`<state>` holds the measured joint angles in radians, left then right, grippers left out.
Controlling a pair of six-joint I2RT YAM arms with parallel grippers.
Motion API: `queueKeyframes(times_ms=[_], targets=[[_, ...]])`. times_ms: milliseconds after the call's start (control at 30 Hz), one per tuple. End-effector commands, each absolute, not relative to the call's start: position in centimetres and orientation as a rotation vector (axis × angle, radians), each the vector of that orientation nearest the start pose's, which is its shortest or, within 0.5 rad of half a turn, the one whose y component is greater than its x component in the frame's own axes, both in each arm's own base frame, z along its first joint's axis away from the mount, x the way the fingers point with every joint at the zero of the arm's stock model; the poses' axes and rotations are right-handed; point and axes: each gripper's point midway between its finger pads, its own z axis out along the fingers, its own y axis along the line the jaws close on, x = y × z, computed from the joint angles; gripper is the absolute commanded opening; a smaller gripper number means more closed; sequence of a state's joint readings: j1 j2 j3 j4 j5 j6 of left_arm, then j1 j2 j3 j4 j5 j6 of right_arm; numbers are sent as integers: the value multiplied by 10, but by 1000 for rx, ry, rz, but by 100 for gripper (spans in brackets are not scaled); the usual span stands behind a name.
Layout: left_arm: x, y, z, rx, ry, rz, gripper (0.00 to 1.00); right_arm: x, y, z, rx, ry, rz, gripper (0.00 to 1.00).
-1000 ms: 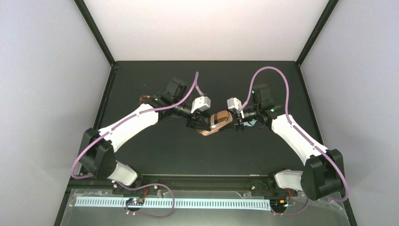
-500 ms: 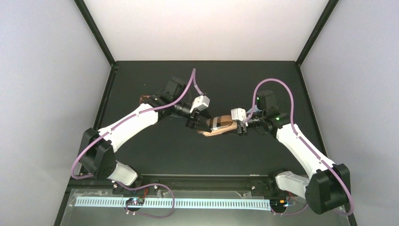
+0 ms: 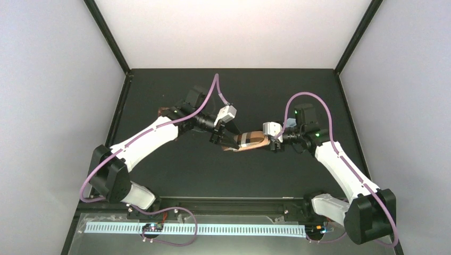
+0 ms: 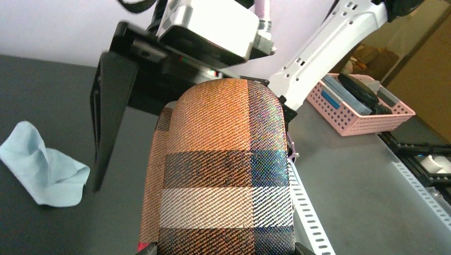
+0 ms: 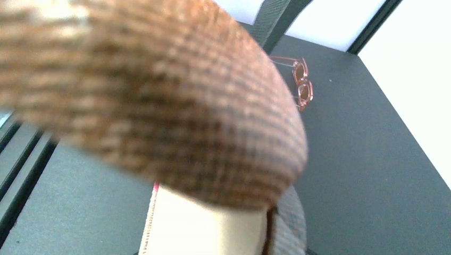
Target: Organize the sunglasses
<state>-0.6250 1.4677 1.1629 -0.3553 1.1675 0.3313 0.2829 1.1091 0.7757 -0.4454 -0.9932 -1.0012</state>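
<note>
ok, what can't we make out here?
- Sunglasses: top view, mostly hidden behind left arm.
- Right gripper: own view blurred, filled by case; grip unclear.
- Left gripper: fingers cut off by wrist view's bottom edge.
- Cloth: top view, mostly hidden by right arm.

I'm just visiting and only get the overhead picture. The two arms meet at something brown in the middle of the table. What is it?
Observer: The left wrist camera shows it up close. It is a woven case, orange-brown plaid with one pale band.
Visitor: And the sunglasses? I barely see them from above.
Observer: The right wrist camera shows the sunglasses lying on the table beyond the case, outside it, with both brownish lenses showing.
Visitor: Is anything else around?
Observer: In the background the left wrist camera catches a pink basket with dark items inside. Your overhead picture leaves it out.
</note>
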Motion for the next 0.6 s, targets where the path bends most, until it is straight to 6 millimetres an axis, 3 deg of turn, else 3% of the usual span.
queueKeyframes(times_ms=[0,100,300,567], targets=[[195,-340,287,1460,1544,-1445,2,228,209,229,-1532,1322,686,70],[215,-342,277,1418,1620,-1319,2,223,210,242,-1482,1352,745,77],[225,-343,262,1400,1687,-1285,2,231,207,252,-1414,1440,735,83],[231,-349,241,1370,1810,-1375,1,236,206,243,-1458,1441,687,80]])
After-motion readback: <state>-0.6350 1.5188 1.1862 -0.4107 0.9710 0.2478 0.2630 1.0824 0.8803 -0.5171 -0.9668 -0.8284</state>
